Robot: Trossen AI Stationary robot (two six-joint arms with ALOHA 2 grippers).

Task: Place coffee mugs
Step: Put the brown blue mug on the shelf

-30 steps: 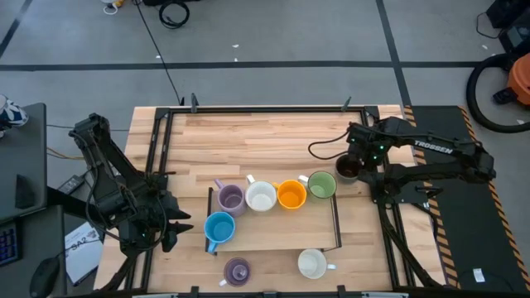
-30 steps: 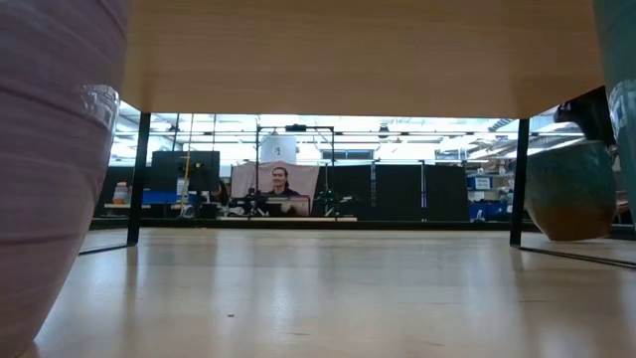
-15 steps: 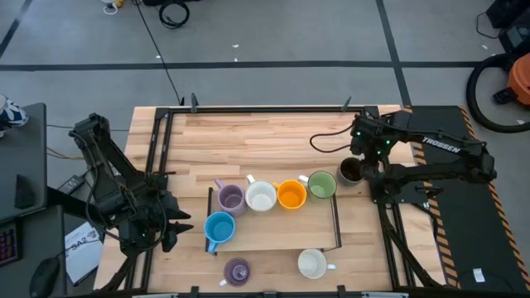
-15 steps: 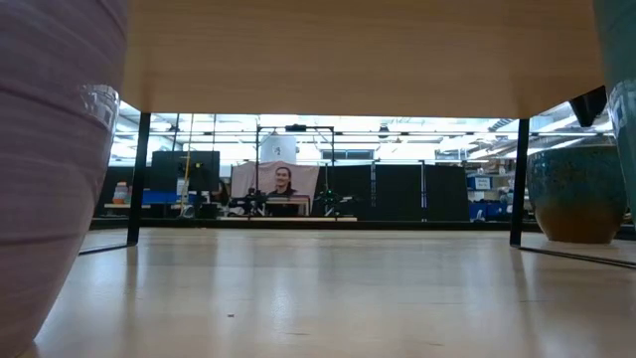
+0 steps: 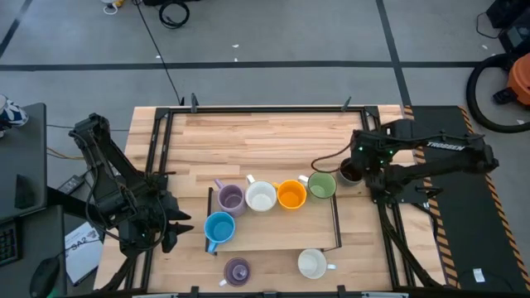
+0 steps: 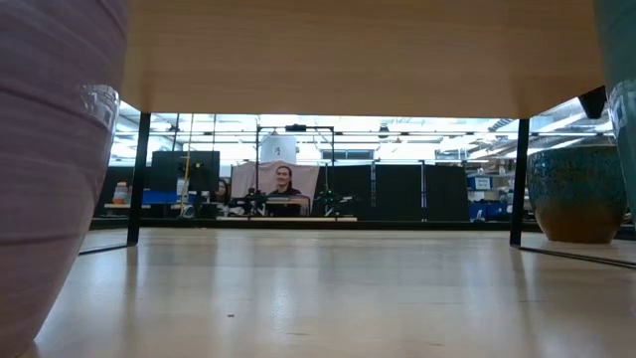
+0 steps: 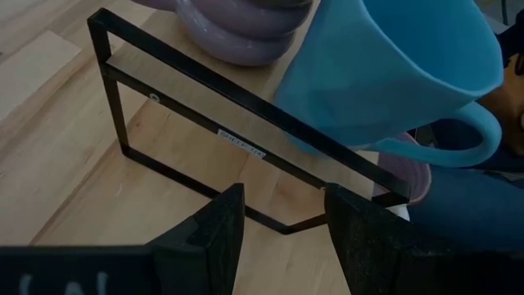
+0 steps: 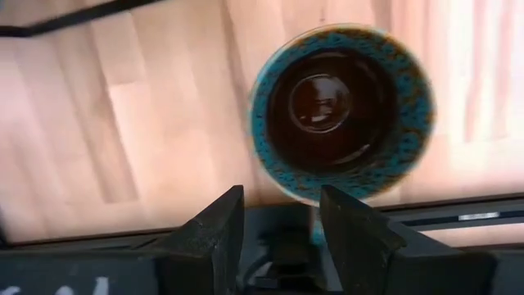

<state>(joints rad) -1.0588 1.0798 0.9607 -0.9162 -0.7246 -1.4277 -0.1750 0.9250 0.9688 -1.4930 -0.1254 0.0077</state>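
— Mugs first: where is the dark brown mug (image 5: 349,171) now?

— It stands upright on the table (image 5: 265,136), just beside the green mug (image 5: 321,185), at the right end of the row. My right gripper (image 5: 362,154) hangs over it, at its right side, and holds nothing. In my right wrist view I look straight down into the dark brown mug (image 8: 342,112); its blue-speckled rim is whole, its mouth faces up, and my fingers (image 8: 214,225) stand apart with a gap between them, clear of it.

— And the arm behind that gripper?

— My right arm reaches in from the table's right edge, stretched level and bent at the elbow. My left gripper (image 5: 170,228) hangs above the table's left part. In its wrist view the fingers (image 7: 217,233) are spread and bare, facing the light blue mug (image 7: 393,65) and a black wire frame (image 7: 237,86).

— Room to move?

— Bare wood lies beyond the row, out to the table's black rail. Beside the green mug, going left, sit the orange mug (image 5: 291,194), a white mug (image 5: 261,197) and a lavender mug (image 5: 230,199). The light blue mug (image 5: 219,227) is nearer, and a second lavender mug (image 5: 238,270) and second white mug (image 5: 312,263) sit at the near edge.

— Handles?

— The second white mug's handle points right.
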